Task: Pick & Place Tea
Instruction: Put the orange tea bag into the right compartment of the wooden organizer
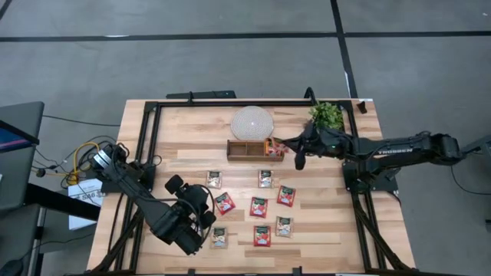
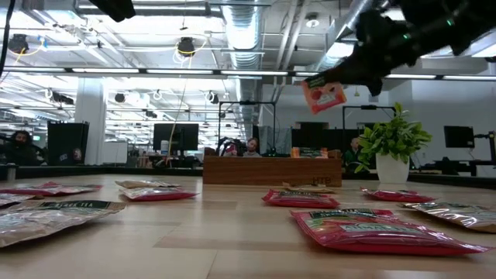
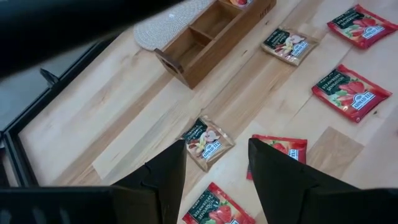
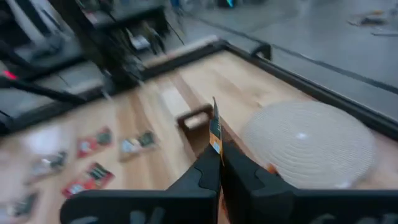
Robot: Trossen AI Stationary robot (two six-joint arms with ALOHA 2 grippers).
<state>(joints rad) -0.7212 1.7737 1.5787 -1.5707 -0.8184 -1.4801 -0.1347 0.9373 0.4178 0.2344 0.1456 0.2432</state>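
Note:
Several tea sachets lie flat on the wooden table, red ones (image 1: 258, 207) and pale beige ones (image 1: 214, 179). The brown three-compartment tray (image 1: 247, 150) stands near the far edge. My right gripper (image 1: 282, 145) hovers over the tray's right end, shut on a red sachet (image 2: 324, 93). My left gripper (image 3: 217, 168) is open and hangs above the near-left sachets, with a beige sachet (image 3: 208, 142) and a red one (image 3: 280, 149) below its fingers; it touches nothing. My right gripper pinches the red sachet between its two fingers, which come level from the table's right side. The right wrist view shows the sachet edge-on (image 4: 214, 132), sticking out beyond the fingertips. It is lifted clear of the table and hangs tilted above the tray (image 2: 271, 169).
A round pale woven mat (image 1: 252, 121) lies behind the tray. A small potted plant (image 1: 327, 115) stands at the far right, close to my right arm. A black frame (image 1: 146, 130) borders the table. Bare wood shows between the tray and the sachets.

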